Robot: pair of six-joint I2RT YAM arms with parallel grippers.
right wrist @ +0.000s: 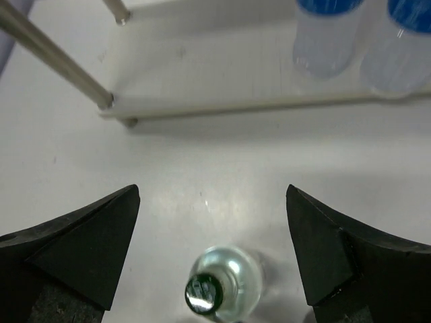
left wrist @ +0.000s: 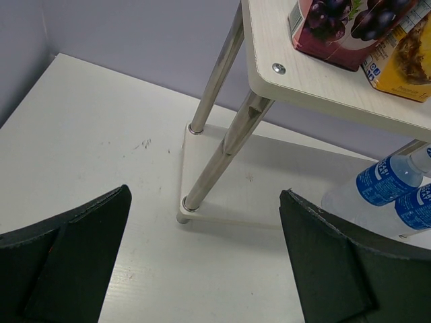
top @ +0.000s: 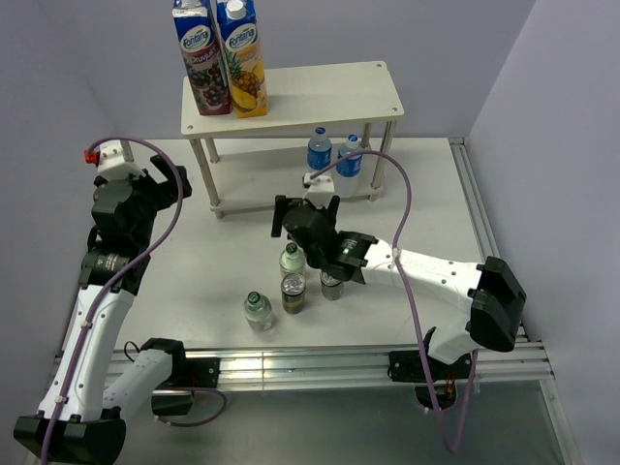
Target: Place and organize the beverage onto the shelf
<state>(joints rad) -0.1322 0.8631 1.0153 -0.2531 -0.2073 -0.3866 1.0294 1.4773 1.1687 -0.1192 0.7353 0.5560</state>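
The cream shelf (top: 320, 89) stands at the back of the table. Two blue-capped water bottles (top: 319, 152) (top: 350, 160) stand on its lower board (right wrist: 222, 81). In front of it on the table are two green-capped bottles (top: 293, 259) (top: 258, 310) and two cans (top: 293, 293) (top: 332, 284). My right gripper (top: 307, 211) is open and hovers over the farther green-capped bottle (right wrist: 225, 282), which stands low between the fingers, apart from both. My left gripper (top: 167, 179) is open and empty, left of the shelf, facing its front left leg (left wrist: 219, 158).
Two tall juice cartons (top: 205, 58) (top: 242, 58) stand on the left end of the shelf's top board (left wrist: 316, 77). Walls close in behind and on both sides. A metal rail (top: 484, 223) runs along the table's right edge.
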